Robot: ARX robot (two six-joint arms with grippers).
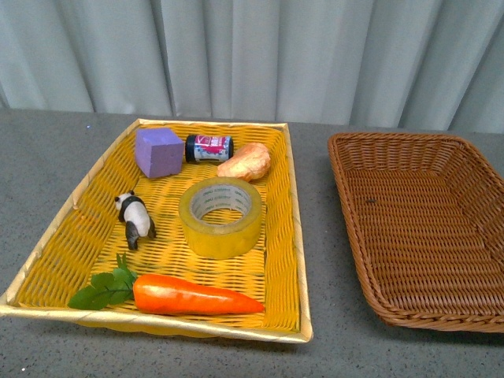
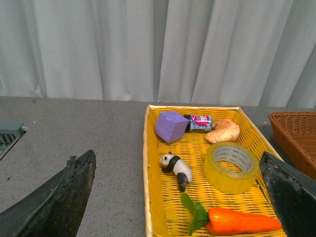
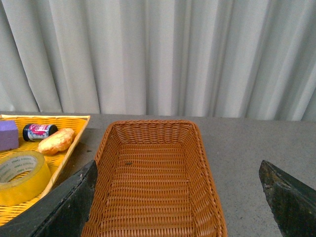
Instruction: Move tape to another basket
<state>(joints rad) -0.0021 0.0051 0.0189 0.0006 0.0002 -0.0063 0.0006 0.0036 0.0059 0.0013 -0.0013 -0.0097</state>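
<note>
Front view: the tape is lying near the middle of the yellow basket, just right of the panda figure and beyond the carrot.
Tape look: a translucent yellowish band is wrapping a white core with grey print.
Tape orientation: it is resting flat on one face, its hole facing up and its axis standing upright; being round, it is showing no long axis across the weave.
Yellow basket: bright woven strips are meeting a pale rim.
Brown basket: dark wicker, rectangular with sloped walls, is sitting apart to the right on the grey speckled table.
Left gripper: black fingers are standing wide apart, gripping nothing.
Right gripper: fingers are likewise spreading wide, holding nothing, with the brown basket between them.
</note>
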